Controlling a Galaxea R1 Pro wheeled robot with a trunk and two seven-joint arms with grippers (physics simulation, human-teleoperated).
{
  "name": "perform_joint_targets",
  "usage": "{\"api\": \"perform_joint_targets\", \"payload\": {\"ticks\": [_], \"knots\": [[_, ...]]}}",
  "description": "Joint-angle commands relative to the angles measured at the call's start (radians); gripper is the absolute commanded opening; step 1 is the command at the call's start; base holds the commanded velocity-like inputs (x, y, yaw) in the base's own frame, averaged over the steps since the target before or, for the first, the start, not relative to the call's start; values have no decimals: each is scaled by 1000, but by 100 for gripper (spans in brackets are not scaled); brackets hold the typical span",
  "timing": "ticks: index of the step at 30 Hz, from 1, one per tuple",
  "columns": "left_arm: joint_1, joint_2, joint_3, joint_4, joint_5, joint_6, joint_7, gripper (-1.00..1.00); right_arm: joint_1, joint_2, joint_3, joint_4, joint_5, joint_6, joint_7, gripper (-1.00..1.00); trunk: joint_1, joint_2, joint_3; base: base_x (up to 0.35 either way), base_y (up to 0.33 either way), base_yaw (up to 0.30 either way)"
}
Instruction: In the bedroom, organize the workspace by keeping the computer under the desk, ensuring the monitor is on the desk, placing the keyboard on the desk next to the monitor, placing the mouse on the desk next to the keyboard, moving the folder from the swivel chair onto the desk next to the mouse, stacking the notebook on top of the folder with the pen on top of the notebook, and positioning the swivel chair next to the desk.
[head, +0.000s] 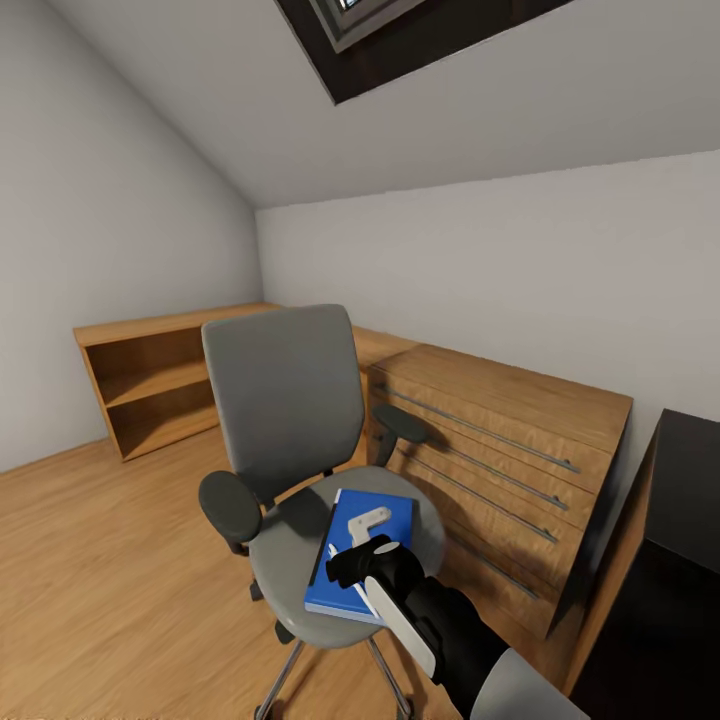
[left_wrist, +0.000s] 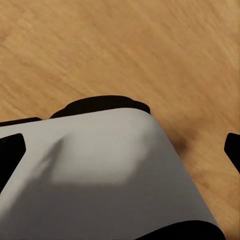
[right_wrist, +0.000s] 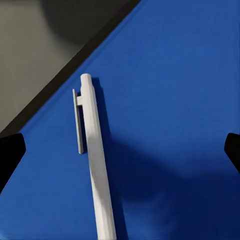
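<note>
The right gripper (head: 368, 527) hangs just over the blue folder (head: 365, 555), low and a little right of centre in the head view; its pale fingers (head: 372, 520) show against the blue cover. In the right wrist view the dark fingertips sit at the far left and right edges, so the jaws stand wide apart and hold nothing. Between them lies the pen (right_wrist: 96, 155), a slim white stick with a grey clip, resting flat on the folder (right_wrist: 170, 100). Past the folder's dark edge, in that view's upper left, is the grey seat (right_wrist: 35, 45).

The folder lies on the seat of the swivel chair (head: 285, 400), which stands at the centre of the head view on the wood floor (head: 110, 560).

In the left wrist view the left gripper's dark fingertips (left_wrist: 233, 149) also sit at the frame's edges, wide apart and empty, over a grey curved surface (left_wrist: 100, 175).

A wooden drawer chest (head: 500, 440) stands right of the chair, and a low open shelf unit (head: 150, 385) at the left wall.
</note>
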Motion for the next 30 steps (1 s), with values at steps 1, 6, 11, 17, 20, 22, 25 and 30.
{"api": "perform_joint_targets", "payload": {"ticks": [1,6,11,17,20,22,25,30], "knots": [[1,1,-3,-3,5,0,6,100,-1,0,3,0,-10,3,-10,100,0,0,-1,0,0,0],[1,2,-4,-3,5,1,5,100,-2,3,3,5,-9,4,-9,100,0,0,-1,0,0,0],[1,3,-3,-3,5,1,6,100,-2,6,4,15,-8,4,-10,100,11,-21,-10,0,0,0],[1,3,-4,-3,5,1,4,100,-2,7,5,19,-8,5,-10,100,19,-35,-17,0,0,0],[1,4,-3,-3,5,1,2,100,-2,10,5,21,-8,6,-10,100,19,-35,-17,0,0,0],[1,4,-3,-3,5,1,2,100,-3,14,5,27,-8,6,-10,100,19,-35,-17,0,0,0],[1,4,-3,-3,5,1,3,100,-3,15,5,35,-7,6,-10,100,19,-35,-17,0,0,0],[1,4,-3,-3,5,1,4,100,-7,18,5,43,-7,6,-9,100,27,-49,-23,0,0,0]]}}
